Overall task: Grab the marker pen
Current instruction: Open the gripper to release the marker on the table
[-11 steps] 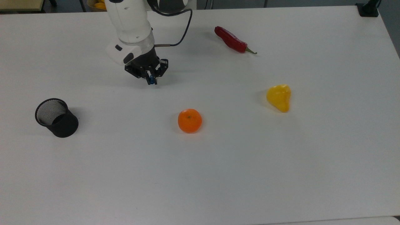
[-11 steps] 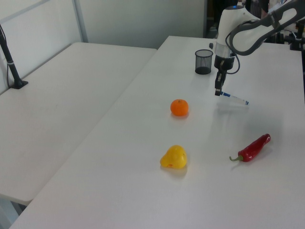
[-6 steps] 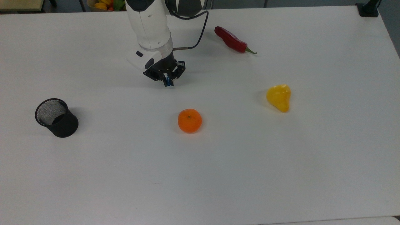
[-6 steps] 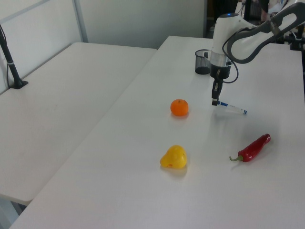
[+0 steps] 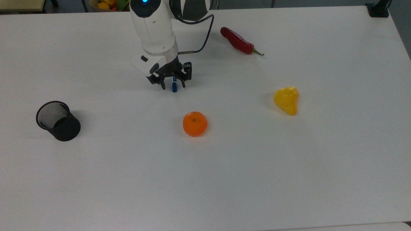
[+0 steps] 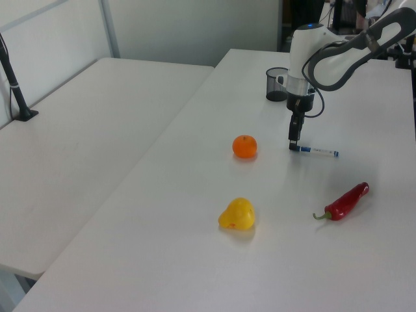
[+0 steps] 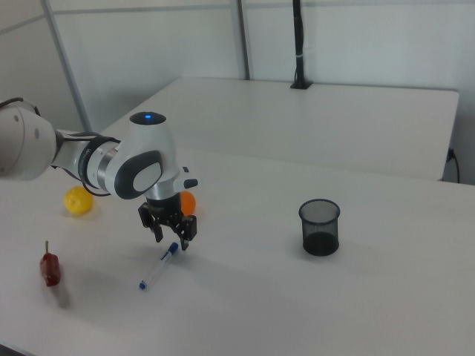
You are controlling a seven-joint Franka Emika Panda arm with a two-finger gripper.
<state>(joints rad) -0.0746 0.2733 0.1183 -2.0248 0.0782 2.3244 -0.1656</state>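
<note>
Fingers of the gripper [image 5: 173, 86] [image 6: 294, 146] [image 7: 171, 237] stand apart, straddling the blue-capped end of the marker pen [image 5: 174, 86] [image 6: 318, 151] [image 7: 157, 269] without closing on it, so nothing is grasped. Seen in the right view, the pen lies flat on the white table [image 5: 224, 166] [image 6: 195, 195] [image 7: 297, 297], its capped end under the gripper and its white barrel running down toward the right view's lower left, ending in a small blue tip. From the left view it stretches from the fingertips toward the left view's right (only the blue cap peeks out between the 2 fingers in the top view). An orange [image 5: 195, 124] [image 6: 245, 146] [image 7: 188, 202] sits near the gripper, apart from the pen. Farther off rest a yellow pepper [image 5: 286, 100] [image 6: 237, 215] [image 7: 77, 201], a red chilli [image 5: 237, 41] [image 6: 346, 201] [image 7: 50, 268] and a black mesh cup [image 5: 58, 120] [image 6: 277, 84] [image 7: 320, 226], which stands upright and well apart from the pen
</note>
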